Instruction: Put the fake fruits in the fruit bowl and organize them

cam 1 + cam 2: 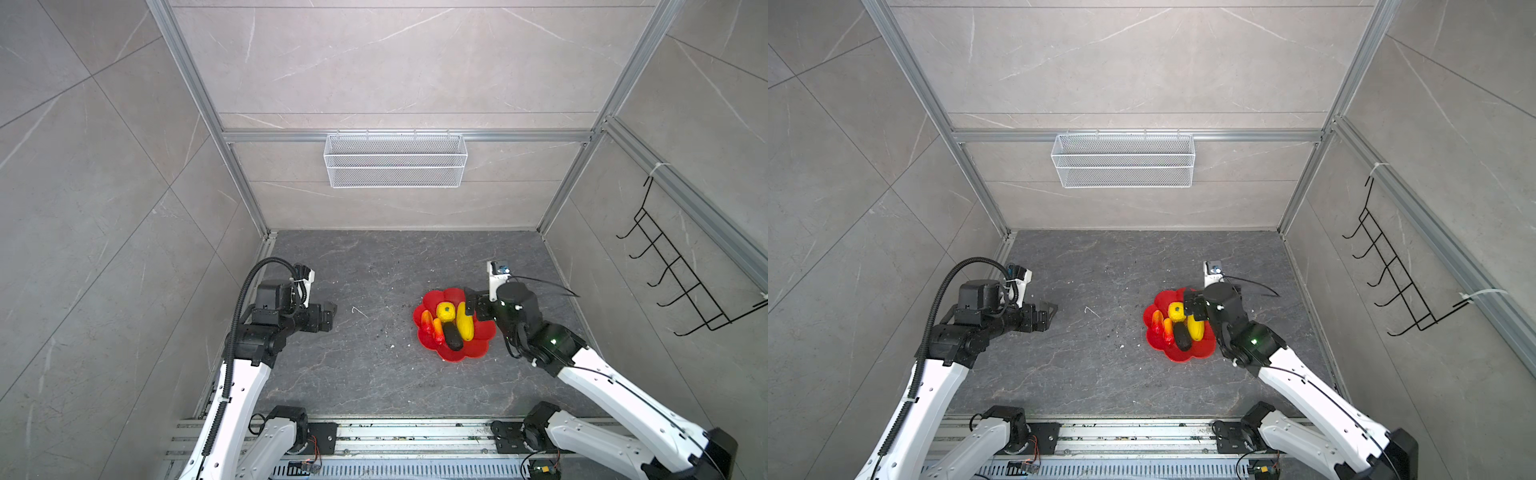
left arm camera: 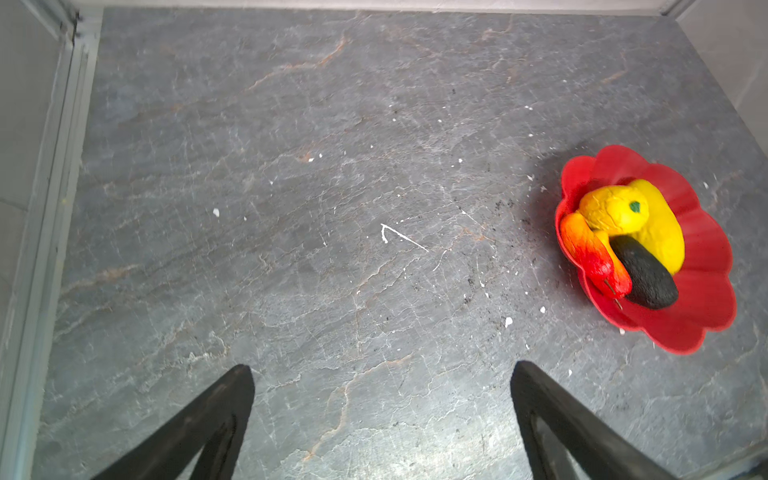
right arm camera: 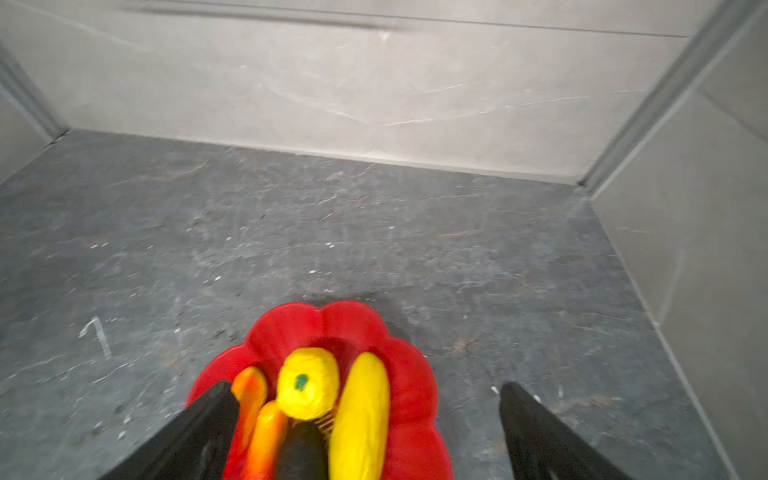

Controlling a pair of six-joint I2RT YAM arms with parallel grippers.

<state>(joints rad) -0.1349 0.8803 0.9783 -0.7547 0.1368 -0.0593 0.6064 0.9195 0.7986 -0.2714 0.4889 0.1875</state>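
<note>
The red flower-shaped fruit bowl [image 1: 478, 350] [image 1: 1183, 354] sits on the dark floor right of centre. All the fake fruits lie in it: a long yellow one [image 1: 464, 322], a round yellow one [image 1: 445, 311], two orange-red ones [image 1: 427, 321] [image 1: 437, 330] and a dark oval [image 1: 453, 337]. My right gripper [image 1: 471, 301] [image 3: 368, 390] hovers over the bowl's far right side, open and holding nothing. The left gripper [image 1: 331, 316] [image 2: 382, 374] is open over bare floor well left of the bowl [image 2: 706, 266].
A white wire basket [image 1: 395, 162] hangs on the back wall. On the right wall there is a black hook rack [image 1: 681, 270]. Walls close in the floor on three sides, and a metal rail [image 1: 395, 432] runs along the front.
</note>
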